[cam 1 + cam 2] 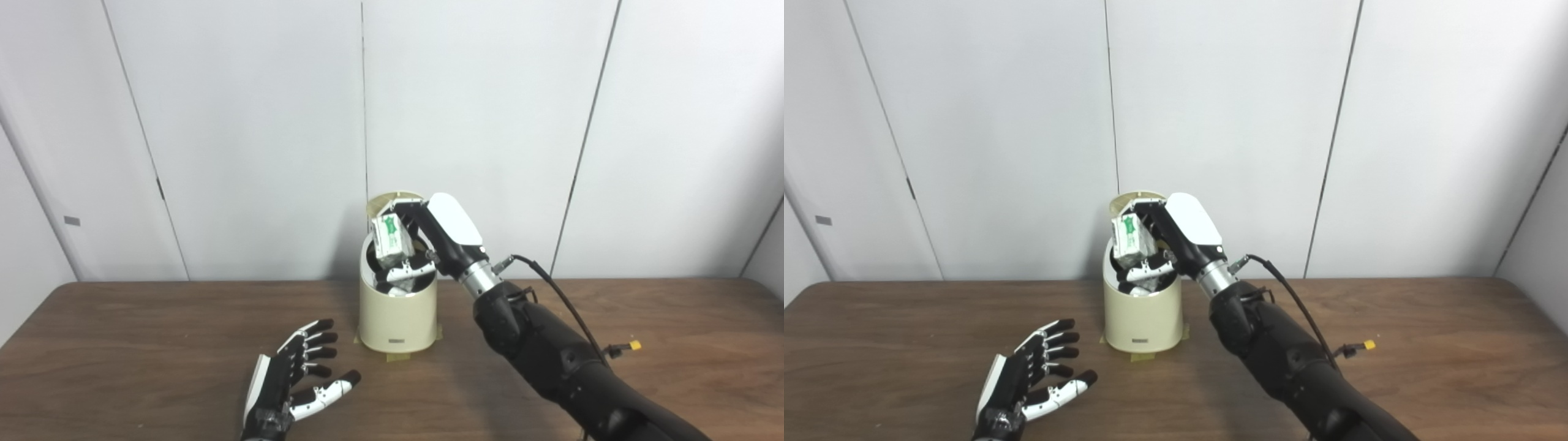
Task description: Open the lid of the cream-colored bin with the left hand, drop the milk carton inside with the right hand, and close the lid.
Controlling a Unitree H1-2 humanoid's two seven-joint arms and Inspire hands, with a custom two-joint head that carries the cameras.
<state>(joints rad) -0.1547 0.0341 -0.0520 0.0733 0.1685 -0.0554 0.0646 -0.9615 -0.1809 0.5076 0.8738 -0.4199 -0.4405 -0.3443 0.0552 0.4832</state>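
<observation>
Left hand (294,380): nearest, held splayed and empty in front-left of the bin.
Right hand (422,245): clasps the milk carton (388,237) directly over the bin's mouth.
Bin (397,315): lid (387,202) up behind.
Advice: lower, centre, then release.
Table (122,343): dark wood.
Wall (245,122): white panels beyond the bin.

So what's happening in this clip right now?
The right hand holds the milk carton over the mouth of the cream-colored bin, whose lid stands open at the back. The carton is not released yet. The left hand is held open above the table, away from the bin.
</observation>
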